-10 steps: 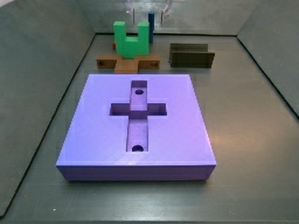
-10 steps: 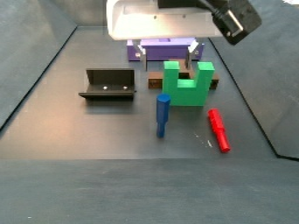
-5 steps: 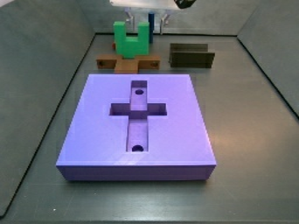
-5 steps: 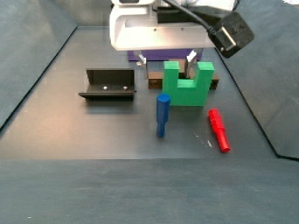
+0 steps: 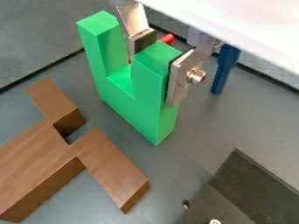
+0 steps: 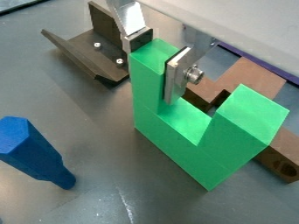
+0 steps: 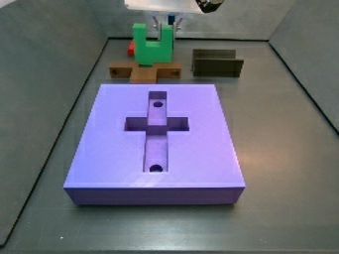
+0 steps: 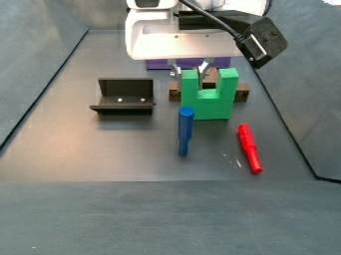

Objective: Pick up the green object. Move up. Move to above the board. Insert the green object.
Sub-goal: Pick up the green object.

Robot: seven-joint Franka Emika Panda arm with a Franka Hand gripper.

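The green object is a bright green U-shaped piece that stands upright on the grey floor with its prongs up. My gripper is shut on one prong, with one silver finger in the notch and the other against the prong's outer face. The same grasp shows in the other wrist view on the green object, gripper. In both side views the green object is under the gripper. The purple board with its cross-shaped recess lies apart from them; only a strip of the board shows behind the gripper.
A brown flat cross piece lies beside the green object, between it and the board. The dark fixture stands to one side. A blue peg stands upright and a red peg lies close by.
The gripper has come down over the green object; one finger now sits in the notch and the jaws hold one prong. The green object has hardly moved.
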